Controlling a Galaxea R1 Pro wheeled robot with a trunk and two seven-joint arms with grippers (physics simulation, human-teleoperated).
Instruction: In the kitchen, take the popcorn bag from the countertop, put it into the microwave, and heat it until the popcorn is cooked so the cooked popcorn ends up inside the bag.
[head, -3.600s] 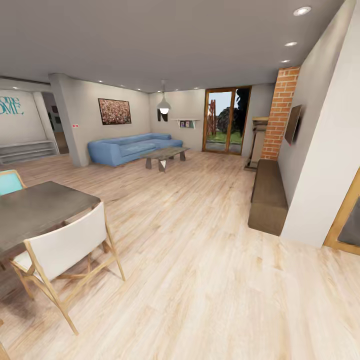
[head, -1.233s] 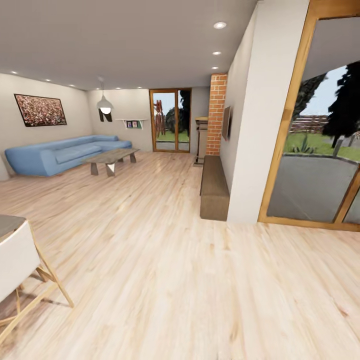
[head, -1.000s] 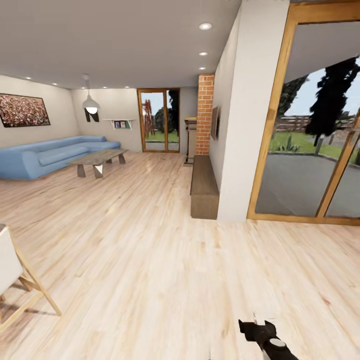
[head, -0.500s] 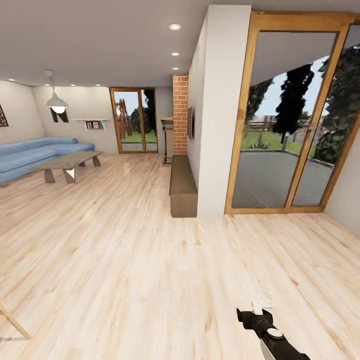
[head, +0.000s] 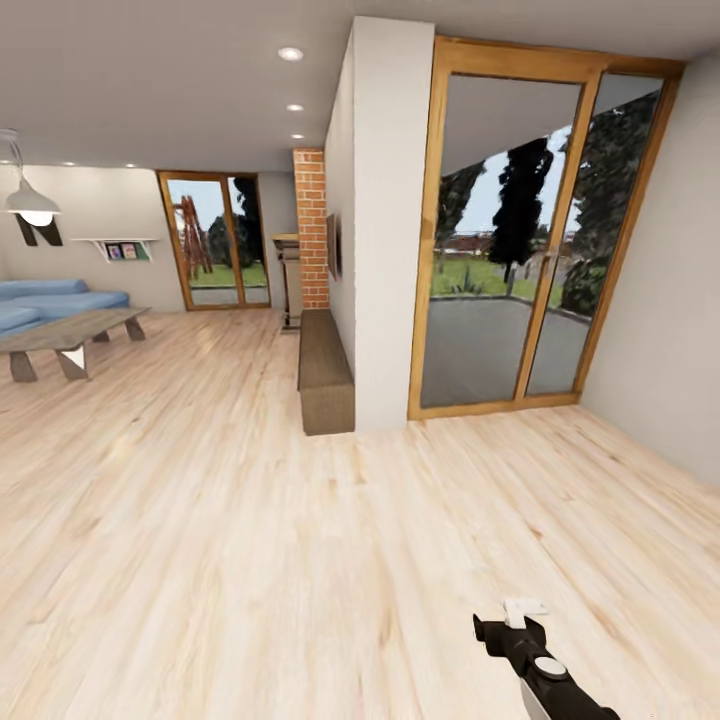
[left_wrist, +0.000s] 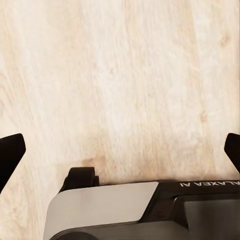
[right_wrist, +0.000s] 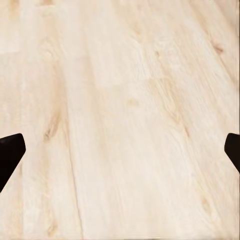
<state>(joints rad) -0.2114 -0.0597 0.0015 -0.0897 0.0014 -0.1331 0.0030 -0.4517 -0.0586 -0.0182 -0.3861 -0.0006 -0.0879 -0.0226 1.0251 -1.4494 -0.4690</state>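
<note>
I am in a living room with a pale wood floor (head: 250, 520); the kitchen, popcorn bag, countertop and microwave are out of view. My left gripper (left_wrist: 120, 150) hangs open over the bare floor, its dark fingertips (left_wrist: 10, 155) wide apart and nothing between them. My right gripper (right_wrist: 120, 152) is open too, over floorboards, with its fingertips (right_wrist: 9, 152) at the picture's two sides. In the head view, the black end of my right arm (head: 530, 655) pokes in at the lower edge.
A white wall end (head: 385, 230) stands ahead, with a low brown bench (head: 325, 375) along its left side and a wood-framed glass door (head: 510, 250) to its right. A brick column (head: 311, 230), coffee table (head: 65, 340) and blue sofa (head: 50, 300) lie far left.
The whole head view has swung to the right, so the camera has turned: sofa, dining table and chair slid off left and the glass door came in. My right arm has appeared at the lower edge.
</note>
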